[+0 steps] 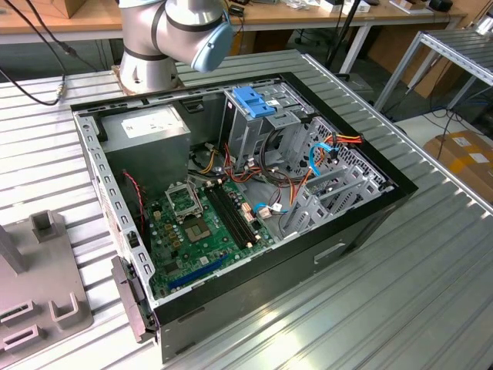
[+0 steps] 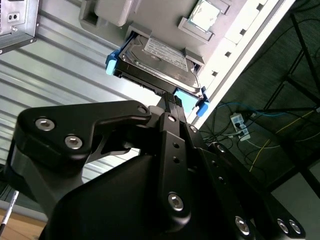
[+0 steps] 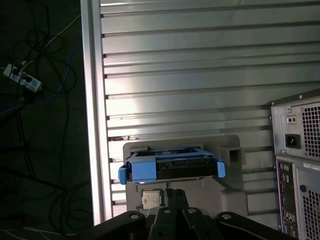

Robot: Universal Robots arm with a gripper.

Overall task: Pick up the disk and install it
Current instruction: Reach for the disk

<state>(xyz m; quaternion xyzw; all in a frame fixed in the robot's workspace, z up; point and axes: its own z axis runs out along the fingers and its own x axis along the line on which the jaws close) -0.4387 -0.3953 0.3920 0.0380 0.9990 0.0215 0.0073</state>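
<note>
The disk (image 2: 157, 62) is a flat slab of dark metal with a white label (image 2: 167, 52) on its broad face and blue rails (image 2: 112, 64) clipped along two opposite sides. In the first wrist view I see it edge-on (image 3: 172, 169), a dark body framed in blue. It lies in a recess of a grey holder (image 3: 231, 150) that rests on the slatted metal table (image 3: 200, 75), well outside the case (image 3: 300, 165). A small square chip (image 3: 150, 199) sits in another pocket of the same holder, just beside the disk; it also shows in the second wrist view (image 2: 205, 14). My pincer (image 2: 172, 102) hangs well above the disk's near edge, and in the first wrist view it (image 3: 172, 192) is lined up with the middle of that edge. My pincer is closed, and it does not touch the disk. In the exterior view the case (image 1: 370, 223) lies on its side on the table (image 1: 431, 293) with its side panel off. Inside it are a green board (image 1: 200, 223), a grey power supply (image 1: 146, 131), a blue-topped cage (image 1: 254, 104) and loose red, orange and blue cables (image 1: 323, 150).
</note>
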